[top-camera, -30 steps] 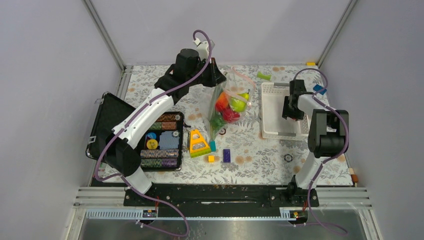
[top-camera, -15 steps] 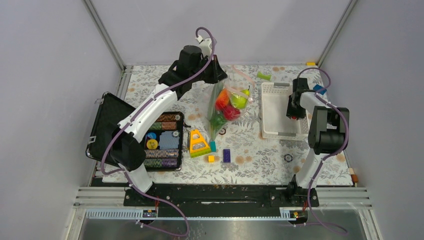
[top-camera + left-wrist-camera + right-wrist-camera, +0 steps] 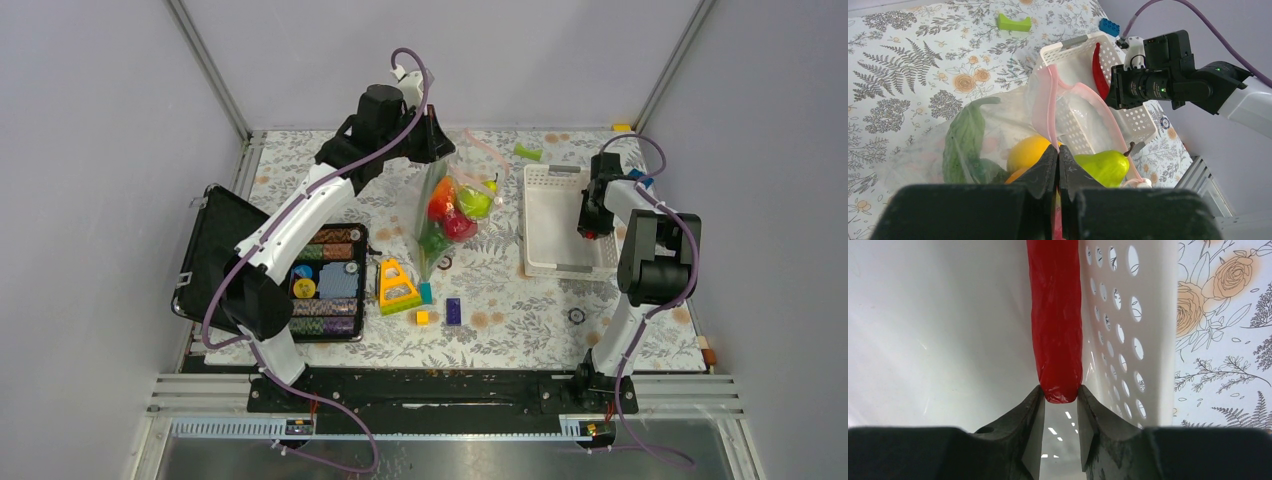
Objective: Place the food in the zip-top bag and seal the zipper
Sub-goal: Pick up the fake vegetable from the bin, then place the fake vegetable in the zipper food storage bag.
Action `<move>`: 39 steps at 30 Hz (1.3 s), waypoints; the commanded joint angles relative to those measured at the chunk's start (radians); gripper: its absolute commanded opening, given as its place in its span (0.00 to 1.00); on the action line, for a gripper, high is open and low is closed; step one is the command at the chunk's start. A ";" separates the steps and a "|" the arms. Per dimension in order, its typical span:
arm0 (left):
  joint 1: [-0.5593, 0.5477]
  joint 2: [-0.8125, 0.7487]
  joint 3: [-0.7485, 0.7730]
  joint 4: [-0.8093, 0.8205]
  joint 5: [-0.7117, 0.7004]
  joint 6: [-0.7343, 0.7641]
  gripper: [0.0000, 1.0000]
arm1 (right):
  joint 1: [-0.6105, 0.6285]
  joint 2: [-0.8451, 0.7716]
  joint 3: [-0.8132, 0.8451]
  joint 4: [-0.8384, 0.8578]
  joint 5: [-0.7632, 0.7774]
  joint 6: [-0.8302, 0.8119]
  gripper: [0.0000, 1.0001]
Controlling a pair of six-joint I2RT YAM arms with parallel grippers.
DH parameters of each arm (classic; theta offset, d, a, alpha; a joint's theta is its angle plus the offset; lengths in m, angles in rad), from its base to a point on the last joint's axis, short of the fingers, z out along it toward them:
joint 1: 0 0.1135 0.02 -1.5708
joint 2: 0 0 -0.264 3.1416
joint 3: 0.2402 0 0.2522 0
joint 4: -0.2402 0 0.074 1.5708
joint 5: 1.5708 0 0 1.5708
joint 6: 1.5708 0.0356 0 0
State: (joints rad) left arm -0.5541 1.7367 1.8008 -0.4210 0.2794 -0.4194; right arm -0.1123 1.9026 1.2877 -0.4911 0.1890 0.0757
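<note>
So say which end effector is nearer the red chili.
Right. The right end effector grips the tip of the red chili inside the basket; the left end effector is at the zip-top bag, pinching the zipper.

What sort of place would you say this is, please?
Probably a robot test bench, not a home: a left arm and right arm bolted to a metal rail, plain grey walls, and a flowered tabletop strewn with toys.

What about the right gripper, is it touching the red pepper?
Touching. Right wrist view: the right gripper pinches the red pepper at its tip.
</note>
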 commanded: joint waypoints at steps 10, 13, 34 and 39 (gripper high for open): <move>0.008 -0.039 0.042 0.046 -0.016 -0.015 0.00 | -0.003 -0.111 -0.026 -0.027 -0.064 0.037 0.00; 0.007 -0.051 0.027 0.048 -0.023 -0.020 0.00 | -0.003 -0.210 -0.069 -0.009 -0.159 0.048 0.00; 0.007 -0.142 -0.048 0.043 -0.035 -0.067 0.00 | 0.443 -0.928 -0.201 0.380 -0.622 0.087 0.00; 0.004 -0.170 -0.073 0.051 -0.017 -0.079 0.00 | 0.527 -0.831 -0.124 0.461 -0.625 0.073 0.00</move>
State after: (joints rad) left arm -0.5533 1.6447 1.7363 -0.4355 0.2501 -0.4801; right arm 0.3676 0.9981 1.0935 -0.1589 -0.4049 0.1513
